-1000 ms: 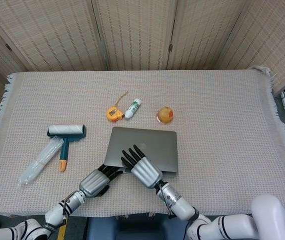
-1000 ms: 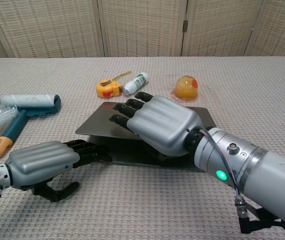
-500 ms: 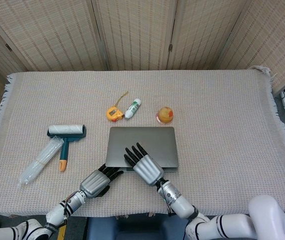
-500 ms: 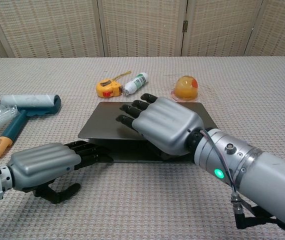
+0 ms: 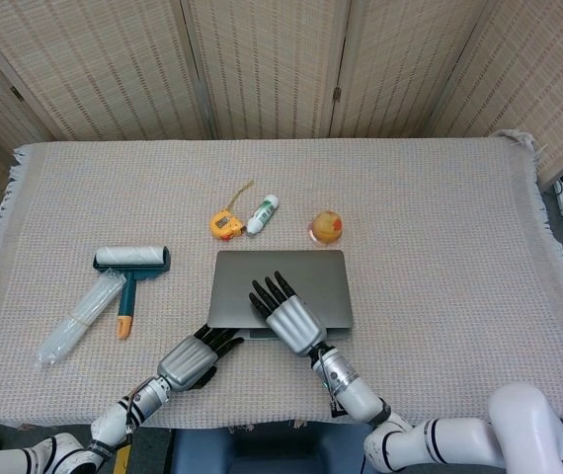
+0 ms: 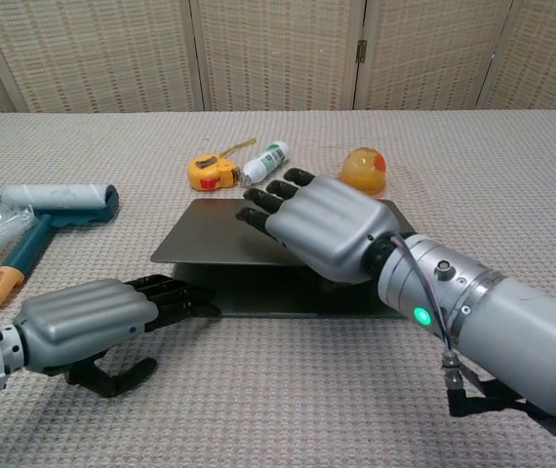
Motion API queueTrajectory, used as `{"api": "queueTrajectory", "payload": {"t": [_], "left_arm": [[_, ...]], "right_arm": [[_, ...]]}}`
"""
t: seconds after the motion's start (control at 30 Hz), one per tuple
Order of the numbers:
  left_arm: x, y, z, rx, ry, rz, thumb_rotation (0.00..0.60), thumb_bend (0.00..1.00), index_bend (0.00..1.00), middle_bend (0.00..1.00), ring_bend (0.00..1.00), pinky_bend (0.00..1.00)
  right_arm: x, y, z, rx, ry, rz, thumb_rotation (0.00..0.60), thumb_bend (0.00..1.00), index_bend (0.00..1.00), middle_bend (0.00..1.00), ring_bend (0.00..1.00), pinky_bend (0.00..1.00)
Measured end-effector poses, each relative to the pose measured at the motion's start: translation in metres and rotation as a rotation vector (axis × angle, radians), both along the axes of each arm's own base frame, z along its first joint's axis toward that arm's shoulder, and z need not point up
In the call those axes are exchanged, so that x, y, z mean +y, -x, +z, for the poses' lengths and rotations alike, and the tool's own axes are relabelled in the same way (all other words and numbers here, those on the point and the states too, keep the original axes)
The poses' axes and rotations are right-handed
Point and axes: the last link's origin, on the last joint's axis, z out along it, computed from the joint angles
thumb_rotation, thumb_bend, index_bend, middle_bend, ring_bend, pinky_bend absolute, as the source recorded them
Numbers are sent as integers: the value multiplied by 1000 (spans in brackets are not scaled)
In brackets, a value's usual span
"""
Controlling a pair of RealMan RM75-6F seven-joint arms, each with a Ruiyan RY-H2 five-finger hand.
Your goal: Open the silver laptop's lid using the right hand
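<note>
Right hand: right hand (image 6: 332,226) lies back-up over the laptop lid's near middle, fingers (image 5: 270,290) stretched flat and slightly apart toward the far edge; it grips nothing that shows.
Laptop: silver laptop (image 5: 306,279) sits near the middle of the surface (image 5: 440,217), toward the near edge; in the chest view a dark wedge shows under the lid's near edge, so the lid (image 6: 210,234) stands slightly raised.
Left hand: left hand (image 6: 88,314) rests on the surface by the laptop's near-left corner, fingers extended with tips at the laptop's front edge; it holds nothing.
Hidden: the right hand's palm and thumb are under its back, so I cannot tell what they touch beneath; contact between the left fingertips and the laptop is unclear.
Cut off: the right forearm runs out of the chest view at the lower right.
</note>
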Motion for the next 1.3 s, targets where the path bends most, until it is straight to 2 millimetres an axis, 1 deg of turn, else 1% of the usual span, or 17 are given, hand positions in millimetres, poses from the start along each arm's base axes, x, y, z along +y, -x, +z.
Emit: {"api": "queueTrajectory", "payload": {"t": [0.27,0.6,0.93,1.3], "left_arm": [[0,0,0,5,-1,-3,600,666,24,0,0,0],[0,-1,0,10,-2,-7,600,665,24,0,0,0],[0,-1,1,19,-4,-14,600,666,24,0,0,0],[-2,-2,0,26,-3,-16,600,665,24,0,0,0]], "right_arm": [[-19,-5,24,-37,57,-23,600,622,0,0,0,0],[-52,-12,50,-63,120,-73,600,622,0,0,0,0],[-87,-14,70,-98,169,-125,600,622,0,0,0,0],[-117,-16,83,-106,229,-179,600,622,0,0,0,0]]}}
